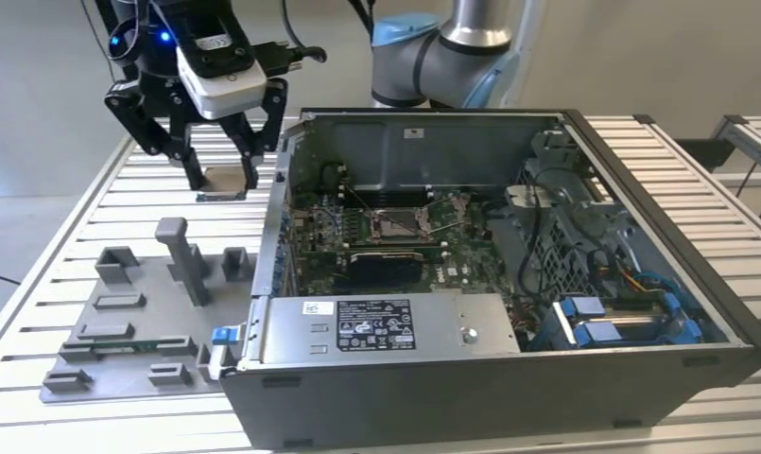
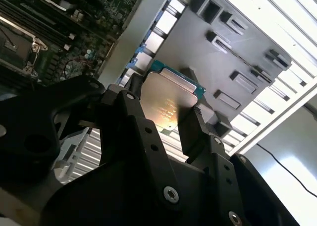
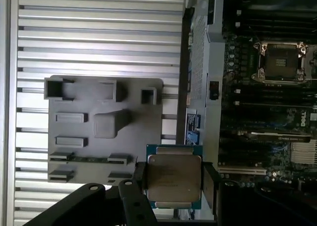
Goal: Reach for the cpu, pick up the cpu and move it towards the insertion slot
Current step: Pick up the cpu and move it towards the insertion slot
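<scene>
The black gripper point(image 1: 225, 178) pinches the thin, square, silvery-topped cpu point(image 3: 173, 179) by two opposite edges above the slatted metal counter point(image 1: 90, 189). The cpu seems to lie flat, metal top upward. The silver-framed insertion slot point(image 1: 399, 223) is well apart.

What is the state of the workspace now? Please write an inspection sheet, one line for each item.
Surface: slatted metal table, carrying the work.
Job's things: cpu held outside the computer case; insertion slot on the board inside, its dark centre uncovered.
Clutter: grey fixture plate with blocks, beside the case.
Grippers: gripper shut on the cpu, over the table beside the case.
Cables: black cables at the gripper's mount; wires inside the case.
Surroundings: pale floor; another slatted table at the exterior view's right.
</scene>
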`<state>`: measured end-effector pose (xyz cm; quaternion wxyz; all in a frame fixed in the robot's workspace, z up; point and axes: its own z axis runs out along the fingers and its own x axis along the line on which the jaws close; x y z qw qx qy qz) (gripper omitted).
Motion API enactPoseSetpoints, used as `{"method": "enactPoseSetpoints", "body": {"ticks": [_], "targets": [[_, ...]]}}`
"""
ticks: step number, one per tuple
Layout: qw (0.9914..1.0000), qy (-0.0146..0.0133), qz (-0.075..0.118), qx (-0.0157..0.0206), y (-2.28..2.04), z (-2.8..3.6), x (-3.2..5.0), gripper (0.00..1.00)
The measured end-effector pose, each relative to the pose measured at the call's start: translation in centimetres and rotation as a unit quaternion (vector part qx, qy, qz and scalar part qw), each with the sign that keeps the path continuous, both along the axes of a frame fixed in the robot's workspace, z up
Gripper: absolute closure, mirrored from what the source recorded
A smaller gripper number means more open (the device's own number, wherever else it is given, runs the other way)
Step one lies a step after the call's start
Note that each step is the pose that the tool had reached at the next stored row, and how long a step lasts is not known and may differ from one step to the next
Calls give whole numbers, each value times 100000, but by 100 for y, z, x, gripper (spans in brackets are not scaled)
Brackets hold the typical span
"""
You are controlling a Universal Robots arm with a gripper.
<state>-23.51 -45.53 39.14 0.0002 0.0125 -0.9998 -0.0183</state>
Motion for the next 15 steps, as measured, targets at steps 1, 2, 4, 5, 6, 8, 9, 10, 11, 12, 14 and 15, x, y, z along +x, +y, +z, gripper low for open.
{"method": "enactPoseSetpoints", "body": {"ticks": [1, 2, 4, 5, 6, 8, 9, 10, 11, 12, 14, 15], "targets": [[100000, 0, -1, 1, 0, 0, 23, 100], [100000, 1, -2, -2, 0, 0, 49, 100], [100000, 1, -1, -1, 0, 0, 98, 100], [100000, -1, -3, 1, 0, 0, 128, 100], [100000, -1, 1, 0, 0, 0, 159, 100], [100000, 0, 1, -4, 0, 0, 223, 100], [100000, -4, -2, 3, 0, 0, 254, 100], [100000, -2, -5, 2, 0, 0, 289, 100], [100000, -5, -4, 3, 0, 0, 324, 100], [100000, -1, 0, 1, 0, 0, 359, 100], [100000, -3, -5, 3, 0, 0, 423, 100], [100000, -2, -4, -1, 0, 0, 452, 100]]}}
